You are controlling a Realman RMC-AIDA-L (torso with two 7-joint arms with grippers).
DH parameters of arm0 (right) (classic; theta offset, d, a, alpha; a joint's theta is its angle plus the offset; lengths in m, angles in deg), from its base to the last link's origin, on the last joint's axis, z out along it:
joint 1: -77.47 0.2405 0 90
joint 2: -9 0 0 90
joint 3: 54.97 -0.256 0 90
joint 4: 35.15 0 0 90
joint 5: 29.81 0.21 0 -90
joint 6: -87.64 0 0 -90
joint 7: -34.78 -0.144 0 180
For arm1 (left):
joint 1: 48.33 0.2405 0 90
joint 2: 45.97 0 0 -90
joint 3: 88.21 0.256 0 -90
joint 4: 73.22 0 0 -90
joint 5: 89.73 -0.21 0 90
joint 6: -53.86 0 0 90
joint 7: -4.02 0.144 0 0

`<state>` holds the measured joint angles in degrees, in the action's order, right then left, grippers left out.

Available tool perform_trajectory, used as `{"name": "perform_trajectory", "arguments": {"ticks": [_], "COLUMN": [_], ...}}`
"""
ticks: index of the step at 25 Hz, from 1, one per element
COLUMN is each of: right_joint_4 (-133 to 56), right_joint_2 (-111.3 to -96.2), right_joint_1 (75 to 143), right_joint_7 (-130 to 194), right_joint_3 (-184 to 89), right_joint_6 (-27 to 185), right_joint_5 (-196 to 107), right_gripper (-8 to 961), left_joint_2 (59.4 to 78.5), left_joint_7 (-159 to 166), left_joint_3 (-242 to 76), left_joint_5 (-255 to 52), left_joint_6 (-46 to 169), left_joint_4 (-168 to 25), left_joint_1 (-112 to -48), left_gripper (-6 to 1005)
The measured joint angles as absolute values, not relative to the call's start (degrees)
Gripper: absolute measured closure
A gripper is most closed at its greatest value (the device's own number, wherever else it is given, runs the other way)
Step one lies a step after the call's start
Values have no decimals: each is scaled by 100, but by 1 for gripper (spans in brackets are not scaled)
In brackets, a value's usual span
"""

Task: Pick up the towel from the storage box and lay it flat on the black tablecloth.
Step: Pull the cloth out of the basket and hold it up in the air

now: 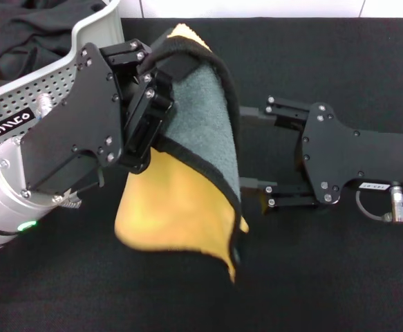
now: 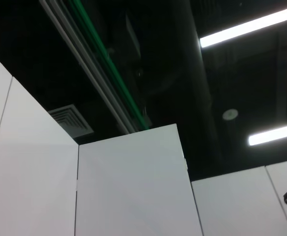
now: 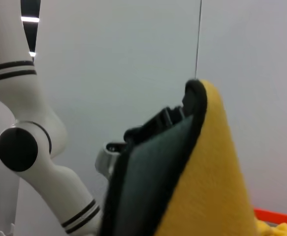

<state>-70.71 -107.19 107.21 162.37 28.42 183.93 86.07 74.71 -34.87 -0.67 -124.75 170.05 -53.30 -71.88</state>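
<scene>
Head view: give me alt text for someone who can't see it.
The left hand holds the towel up over the black tablecloth, the cloth draping down yellow side and grey side both showing. The right hand reaches in from the right to the towel's far edge, and the storage box sits at the upper left.
</scene>
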Motion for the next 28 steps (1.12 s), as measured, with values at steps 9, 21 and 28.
{"name": "perform_trajectory", "arguments": {"ticks": [9,21,28], "right_joint_4": [-7208,-7089,-6979], "right_joint_2": [-10719,-10720,-10719], "right_joint_1": [10730,10673,10373], "right_joint_7": [16281,16552,16604], "right_joint_3": [2903,3325,3363], "right_joint_6": [18414,17840,17236], "right_joint_5": [9041,9788,9841], "right_gripper": [247,253,256], "left_joint_2": [7480,7479,7479], "left_joint_7": [-3074,-2943,-2937], "left_joint_3": [3,322,344], "left_joint_5": [-12495,-12239,-12082], "left_joint_6": [16710,16582,16601], "left_joint_4": [-5906,-5951,-5930], "left_joint_1": [-7471,-7521,-7502], "left_gripper": [986,984,983]}}
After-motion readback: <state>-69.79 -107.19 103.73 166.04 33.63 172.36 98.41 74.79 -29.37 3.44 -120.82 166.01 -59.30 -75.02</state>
